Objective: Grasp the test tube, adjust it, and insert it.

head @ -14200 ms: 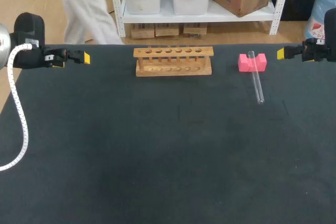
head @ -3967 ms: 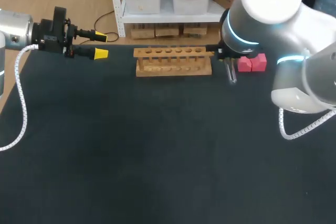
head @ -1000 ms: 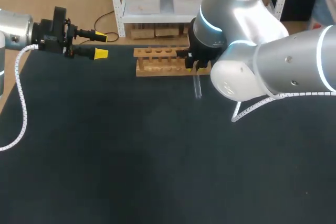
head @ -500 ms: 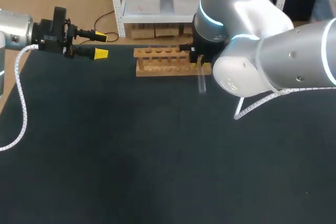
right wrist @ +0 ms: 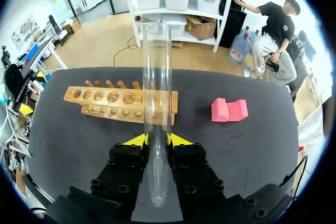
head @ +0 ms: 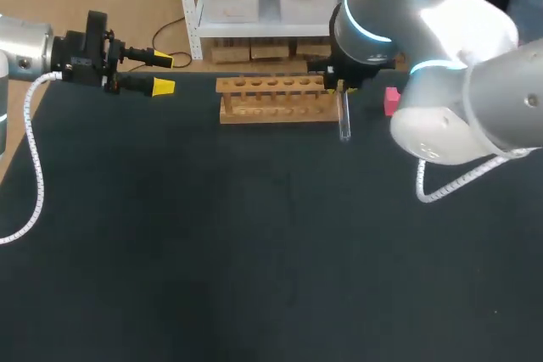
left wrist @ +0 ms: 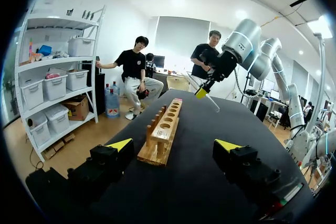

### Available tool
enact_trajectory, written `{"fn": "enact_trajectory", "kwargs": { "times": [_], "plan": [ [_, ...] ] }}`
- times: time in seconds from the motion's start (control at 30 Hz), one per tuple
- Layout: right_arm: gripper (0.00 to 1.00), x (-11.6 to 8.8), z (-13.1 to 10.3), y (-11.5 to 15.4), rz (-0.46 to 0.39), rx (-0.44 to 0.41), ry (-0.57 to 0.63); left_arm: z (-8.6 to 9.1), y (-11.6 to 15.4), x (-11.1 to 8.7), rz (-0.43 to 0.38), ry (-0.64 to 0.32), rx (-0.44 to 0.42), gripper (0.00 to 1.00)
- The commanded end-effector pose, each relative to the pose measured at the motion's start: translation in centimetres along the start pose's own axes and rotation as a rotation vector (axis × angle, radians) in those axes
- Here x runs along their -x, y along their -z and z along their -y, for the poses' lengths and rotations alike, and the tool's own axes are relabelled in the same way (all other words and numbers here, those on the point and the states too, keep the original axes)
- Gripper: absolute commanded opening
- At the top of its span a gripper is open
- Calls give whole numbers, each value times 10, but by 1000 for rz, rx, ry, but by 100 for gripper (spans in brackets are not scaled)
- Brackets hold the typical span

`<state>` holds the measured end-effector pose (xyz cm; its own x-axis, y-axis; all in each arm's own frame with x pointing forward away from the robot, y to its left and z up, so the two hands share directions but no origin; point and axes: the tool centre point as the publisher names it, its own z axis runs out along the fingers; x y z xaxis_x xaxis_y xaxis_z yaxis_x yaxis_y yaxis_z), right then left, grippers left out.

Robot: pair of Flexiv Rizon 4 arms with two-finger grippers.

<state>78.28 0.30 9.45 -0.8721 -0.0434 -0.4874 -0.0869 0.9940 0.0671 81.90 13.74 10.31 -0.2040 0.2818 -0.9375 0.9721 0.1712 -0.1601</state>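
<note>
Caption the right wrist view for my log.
Right tool shut on the tube, rack just ahead, pink block off the rack's end.

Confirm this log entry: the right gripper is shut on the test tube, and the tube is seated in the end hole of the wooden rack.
Wrong on the seating. The right gripper is shut on the test tube, but the tube is held in the air past the end of the wooden rack, in none of its holes. The left wrist view shows it.
</note>
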Motion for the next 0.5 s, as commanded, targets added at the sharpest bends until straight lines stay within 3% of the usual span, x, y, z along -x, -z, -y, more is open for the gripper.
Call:
{"fn": "enact_trajectory", "kwargs": {
  "times": [0.03,0.2,0.5],
  "plan": [
    [0,-9,0,16,77,-5,1,0,0,-1,1,-2,0,100],
    [0,-11,0,24,83,-4,9,0,0,-1,1,-2,0,100],
    [0,-9,4,29,91,73,13,0,0,-1,1,-2,0,100]
  ]
}}
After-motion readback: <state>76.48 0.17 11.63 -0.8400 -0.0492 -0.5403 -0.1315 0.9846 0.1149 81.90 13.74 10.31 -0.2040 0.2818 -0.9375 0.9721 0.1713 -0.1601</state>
